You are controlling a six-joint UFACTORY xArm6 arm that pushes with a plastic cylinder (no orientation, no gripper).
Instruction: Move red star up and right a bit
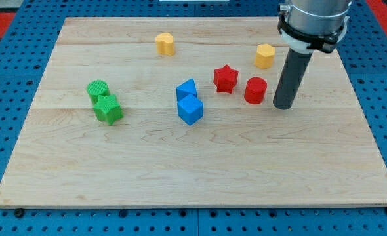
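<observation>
The red star lies right of the board's middle, toward the view's top. A red cylinder stands just to its right, a small gap between them. My tip rests on the board right of the red cylinder and slightly lower, so the cylinder sits between it and the star. The dark rod rises from the tip to the arm at the view's top right.
A yellow hexagonal block sits above the red cylinder. Another yellow block lies near the top middle. Two blue blocks touch left of the star. A green cylinder and green star lie at left.
</observation>
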